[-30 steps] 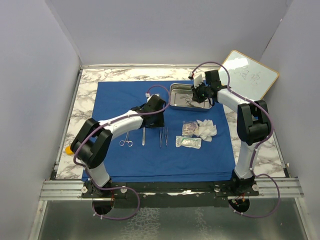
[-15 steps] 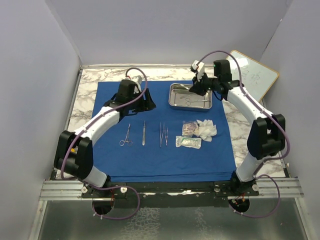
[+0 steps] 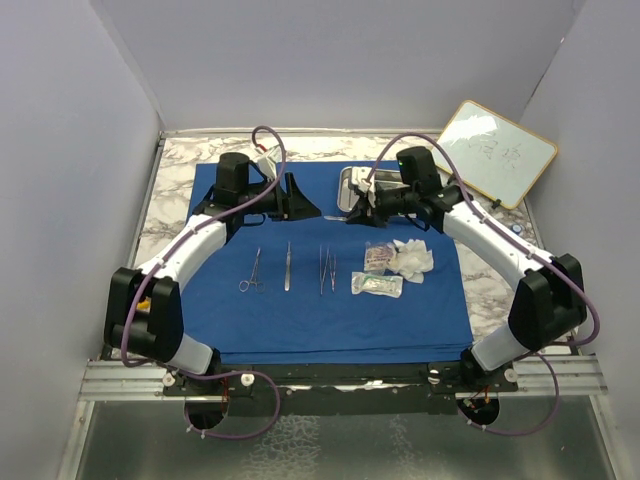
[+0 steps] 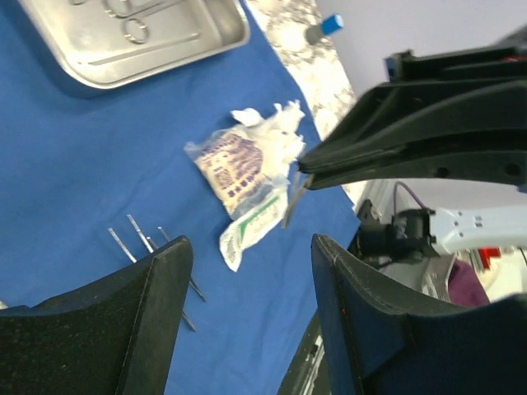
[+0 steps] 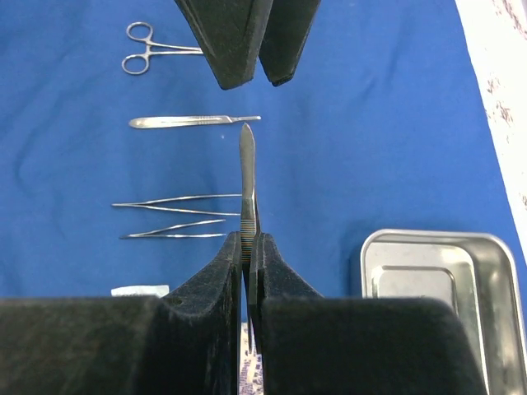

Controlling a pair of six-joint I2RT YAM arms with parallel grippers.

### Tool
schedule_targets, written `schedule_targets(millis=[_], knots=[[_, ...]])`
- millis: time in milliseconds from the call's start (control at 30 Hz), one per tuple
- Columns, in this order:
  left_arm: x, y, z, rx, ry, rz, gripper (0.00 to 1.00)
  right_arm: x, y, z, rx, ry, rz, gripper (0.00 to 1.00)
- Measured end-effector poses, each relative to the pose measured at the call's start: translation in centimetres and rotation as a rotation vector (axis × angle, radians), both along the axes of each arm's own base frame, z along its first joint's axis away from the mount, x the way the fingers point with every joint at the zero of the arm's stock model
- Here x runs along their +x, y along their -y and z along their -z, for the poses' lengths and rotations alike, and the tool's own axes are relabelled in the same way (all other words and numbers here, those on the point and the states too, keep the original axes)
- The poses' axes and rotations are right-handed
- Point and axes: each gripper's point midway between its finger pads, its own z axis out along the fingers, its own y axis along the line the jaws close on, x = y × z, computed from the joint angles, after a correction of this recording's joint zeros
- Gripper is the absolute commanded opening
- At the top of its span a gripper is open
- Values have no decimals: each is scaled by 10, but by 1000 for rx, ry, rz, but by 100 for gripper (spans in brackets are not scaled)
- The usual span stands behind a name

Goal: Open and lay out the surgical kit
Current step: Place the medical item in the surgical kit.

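Note:
The royal-blue cloth (image 3: 330, 310) lies spread flat. The steel tray (image 3: 385, 180) stands at its back, with an instrument still in it (image 4: 136, 29). On the cloth lie ring-handled forceps (image 5: 152, 51), a flat steel handle (image 5: 193, 122) and two tweezers (image 5: 177, 202). White gauze (image 3: 413, 258) and two clear packets (image 3: 377, 284) lie to the right. My right gripper (image 5: 247, 239) is shut on a thin steel instrument (image 5: 247, 177), held above the cloth left of the tray. My left gripper (image 4: 247, 243) hangs open and empty just left of it, its fingertips (image 5: 247, 49) facing the instrument's tip.
A wood-framed whiteboard (image 3: 497, 152) leans at the back right corner. A small yellow-orange block (image 3: 137, 298) sits on the marble table (image 3: 180, 160) off the cloth's left edge. Grey walls close in both sides and the back.
My left gripper rose from the instrument row, moved back and opened wider. My right gripper lifted the steel instrument out of the tray and carried it left toward the left gripper.

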Motion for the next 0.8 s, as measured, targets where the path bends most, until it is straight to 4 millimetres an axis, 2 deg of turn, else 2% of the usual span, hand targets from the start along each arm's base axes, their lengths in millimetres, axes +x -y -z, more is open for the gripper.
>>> schedule_targets(millis=[233, 367, 467, 800], knots=[[-26, 8, -18, -61, 43, 153, 50, -17, -9, -9, 21, 39, -78, 1], [-36, 12, -19, -75, 47, 204, 39, -24, -15, -14, 30, 65, -119, 1], [-41, 15, -20, -81, 52, 234, 33, -30, -18, -12, 28, 72, -145, 1], [-51, 24, -10, -71, 33, 285, 26, -38, -22, -7, 22, 76, -184, 1]])
